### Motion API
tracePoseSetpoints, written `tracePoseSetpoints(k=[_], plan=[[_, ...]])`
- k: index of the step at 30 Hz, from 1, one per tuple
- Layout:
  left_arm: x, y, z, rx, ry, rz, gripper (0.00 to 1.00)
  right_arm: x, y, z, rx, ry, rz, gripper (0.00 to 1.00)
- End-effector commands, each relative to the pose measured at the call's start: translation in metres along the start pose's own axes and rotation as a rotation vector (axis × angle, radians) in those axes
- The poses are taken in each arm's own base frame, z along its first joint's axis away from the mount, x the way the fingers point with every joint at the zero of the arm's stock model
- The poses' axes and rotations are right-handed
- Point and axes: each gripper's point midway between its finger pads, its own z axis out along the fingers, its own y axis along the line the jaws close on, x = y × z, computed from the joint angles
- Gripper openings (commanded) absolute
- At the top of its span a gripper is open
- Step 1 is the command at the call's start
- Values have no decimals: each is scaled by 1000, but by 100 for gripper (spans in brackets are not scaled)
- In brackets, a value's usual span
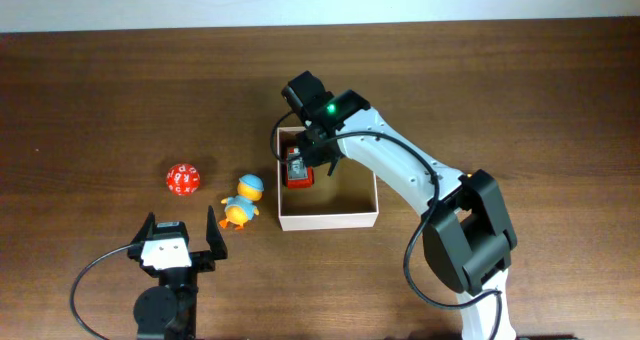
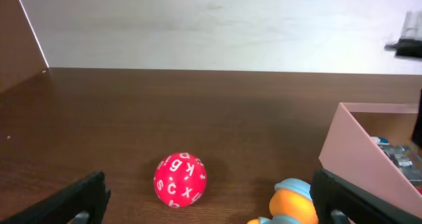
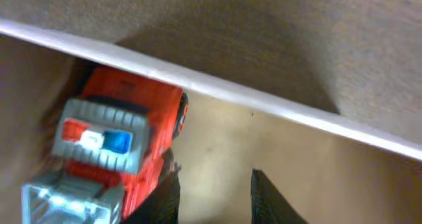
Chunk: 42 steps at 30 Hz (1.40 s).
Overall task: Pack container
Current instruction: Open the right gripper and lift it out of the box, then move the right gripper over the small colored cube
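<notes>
Right arm does the reaching here; its base sits at the lower right of the table (image 1: 100, 100), and from there the white links run up and to the left, so the wrist with the green light hangs over the far-left corner of the container (image 1: 330, 221). From the right wrist camera the right gripper (image 3: 214, 178) points down into the box, close to the white wall; its two dark fingers are only a little way apart, and between them I just see tan floor, so it isn't pinching anything. The red toy truck (image 1: 298, 168) with the grey front and the red and blue lights lies inside the container, up against the left wall, just beside the gripper's left finger; can't tell if that finger actually touches it.

The container itself sits roughly mid-table, a bit right of centre, with most of its floor bare to the right of the truck.

Left arm is tucked in at the bottom left, well above the table and level by the look of its wrist view; the left gripper (image 1: 181, 228) faces the far edge of the table with its fingers spread about as wide as they go and nothing in them. Ahead of it on the wood are a red ball (image 1: 182, 179) covered in white letters and, to its right, an orange duck toy (image 1: 241, 201) with a blue cap; the duck is near the container's left wall but apart from it, and the ball is well apart from the box.
</notes>
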Motion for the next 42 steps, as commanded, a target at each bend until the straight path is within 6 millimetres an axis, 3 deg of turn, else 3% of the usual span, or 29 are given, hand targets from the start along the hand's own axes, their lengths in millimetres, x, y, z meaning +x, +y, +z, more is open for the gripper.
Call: tracePoseSetpoints(k=[1, 7, 10, 18, 22, 26, 37, 40, 42], plan=[[0, 3, 0, -13, -4, -10, 99, -26, -2, -40, -6, -86, 50, 31], [0, 3, 0, -13, -4, -10, 99, -38, -10, -94, -3, -133, 67, 39], [0, 3, 0, -13, -4, -10, 99, -38, -36, -112, 68, -128, 119, 41], [0, 3, 0, -13, -4, -10, 99, -11, -119, -116, 206, 11, 263, 42], [0, 3, 0, -13, -4, -10, 99, 8, -151, -118, 241, 92, 306, 46], [0, 3, 0, -13, -4, -10, 99, 29, -181, -135, 285, 150, 344, 49], [0, 3, 0, -13, -4, -10, 99, 65, -199, -236, 324, -43, 445, 55], [0, 3, 0, -13, -4, -10, 99, 82, -205, -244, 364, -55, 482, 64], [0, 3, 0, -13, -4, -10, 99, 94, -209, -238, 379, -28, 504, 67]])
